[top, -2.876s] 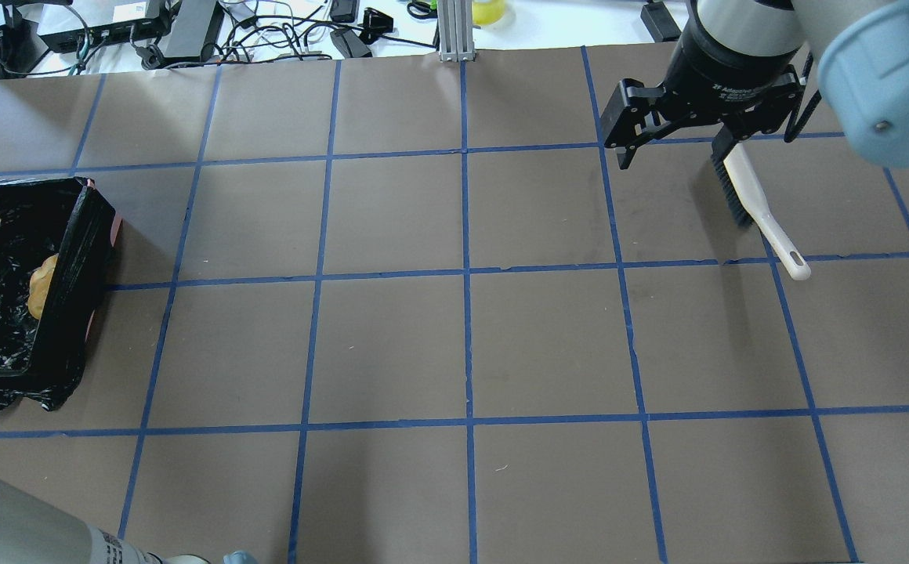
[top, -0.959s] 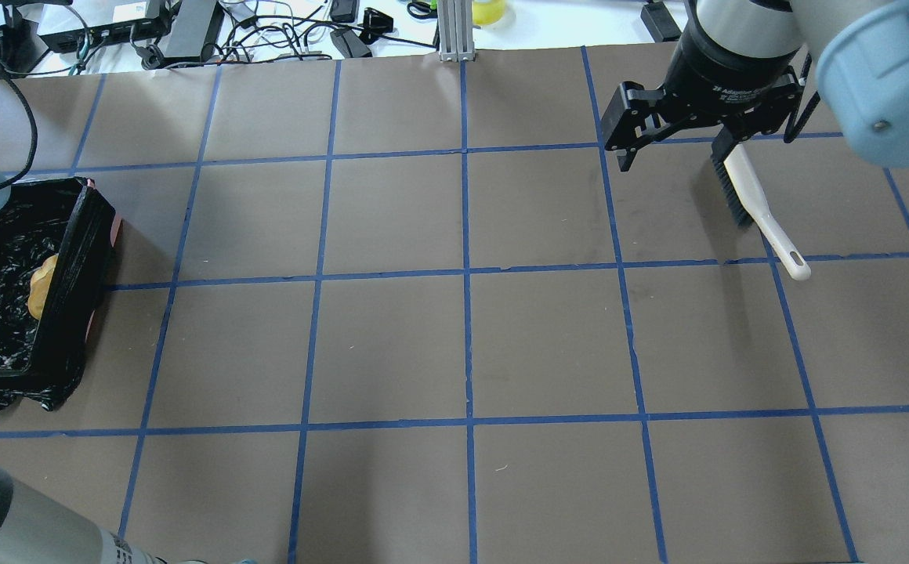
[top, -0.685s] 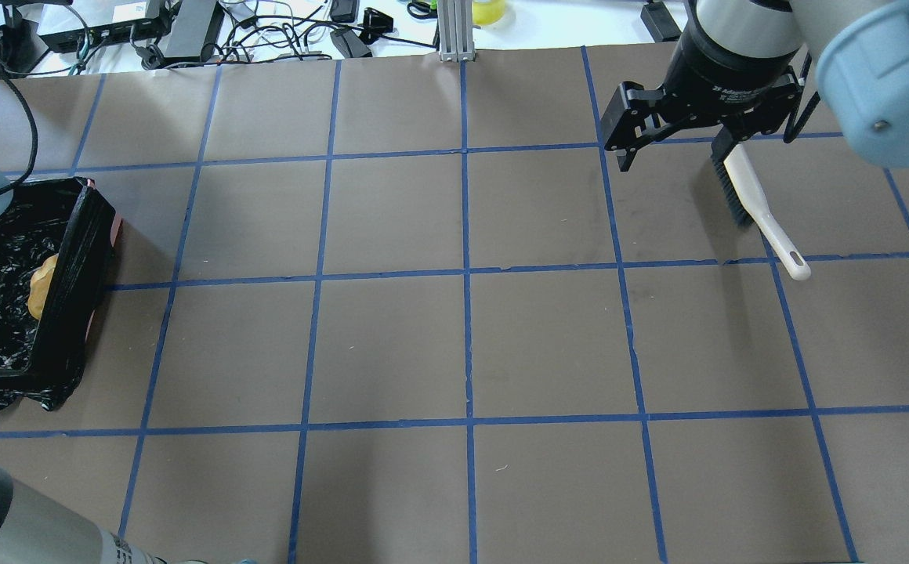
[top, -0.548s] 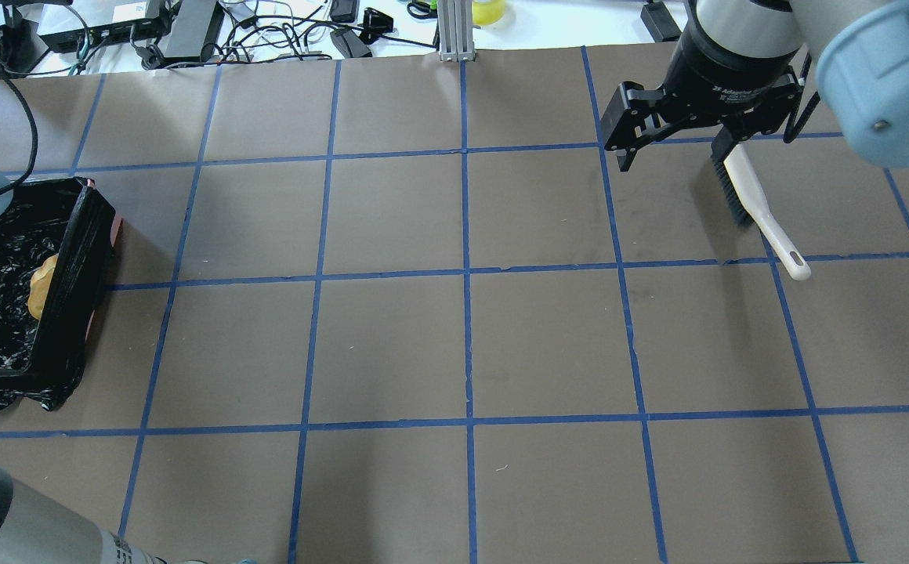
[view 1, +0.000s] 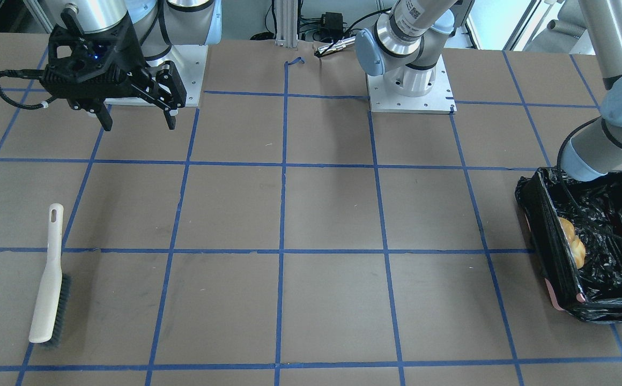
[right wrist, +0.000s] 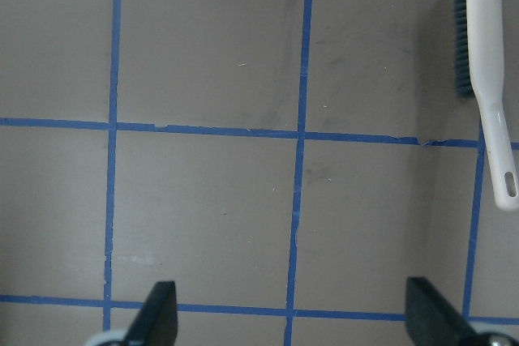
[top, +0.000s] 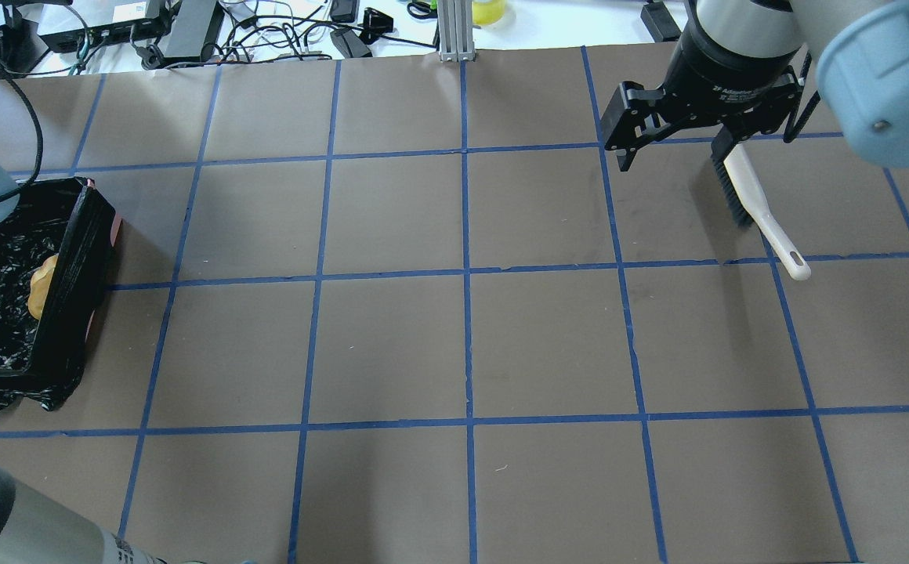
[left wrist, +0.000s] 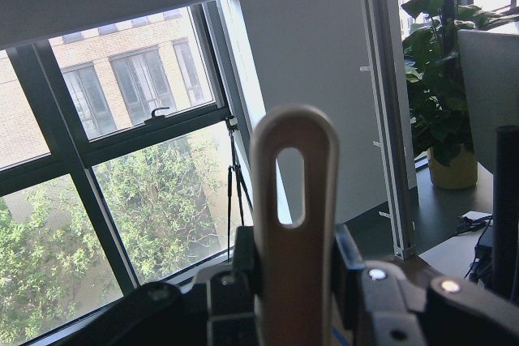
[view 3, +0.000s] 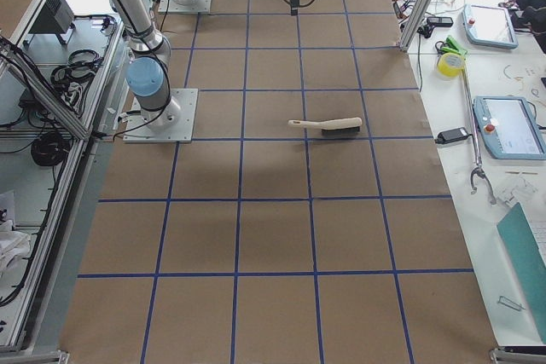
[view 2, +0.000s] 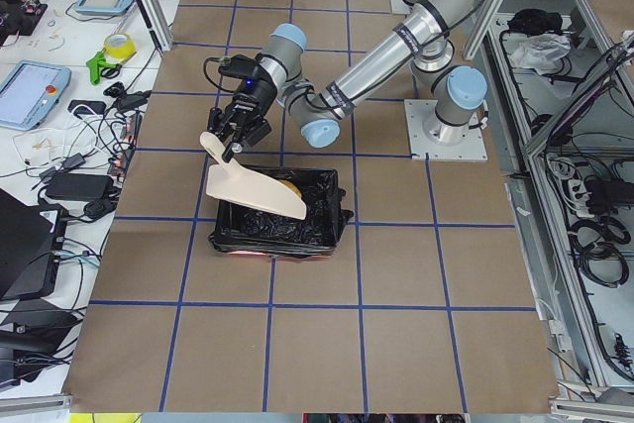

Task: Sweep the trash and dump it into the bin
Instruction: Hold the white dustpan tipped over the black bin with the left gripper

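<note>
Left pincer (view 2: 230, 136) grips the beige flat plastic dustpan (view 2: 256, 190), tilted mouth-down over the black-lined pink rectangular bin (view 2: 267, 245) directly below; right pincer (view 1: 139, 126) hangs wide open, empty.

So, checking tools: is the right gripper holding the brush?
No, the brush lies on the table, apart from the open right gripper.

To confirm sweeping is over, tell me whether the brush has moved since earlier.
No. The brush lies with its handle tip across the same blue tape line.
</note>
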Available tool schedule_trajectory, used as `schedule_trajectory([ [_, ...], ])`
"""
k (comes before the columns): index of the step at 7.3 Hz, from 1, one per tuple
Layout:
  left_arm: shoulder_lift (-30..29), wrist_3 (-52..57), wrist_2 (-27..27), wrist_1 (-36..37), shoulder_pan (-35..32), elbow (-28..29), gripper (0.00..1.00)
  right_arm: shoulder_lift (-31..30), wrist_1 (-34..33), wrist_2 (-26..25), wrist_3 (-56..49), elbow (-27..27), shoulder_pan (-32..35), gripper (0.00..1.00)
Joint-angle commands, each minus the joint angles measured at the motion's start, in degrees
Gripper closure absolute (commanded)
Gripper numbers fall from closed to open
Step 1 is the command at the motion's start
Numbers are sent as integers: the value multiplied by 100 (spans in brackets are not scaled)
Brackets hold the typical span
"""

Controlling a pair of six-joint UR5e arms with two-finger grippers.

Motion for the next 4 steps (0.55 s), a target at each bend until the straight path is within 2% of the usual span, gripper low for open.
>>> schedule_trajectory([
  [1,0,479,-27,347,-49,-104,100,0,5,-4,3,9,-1,0],
  [2,-78,569,-45,705,-58,-191,100,0,-4,5,3,9,-1,0],
  [4,-53,666,-71,980,-93,-428,100,0,-4,5,3,9,-1,0],
])
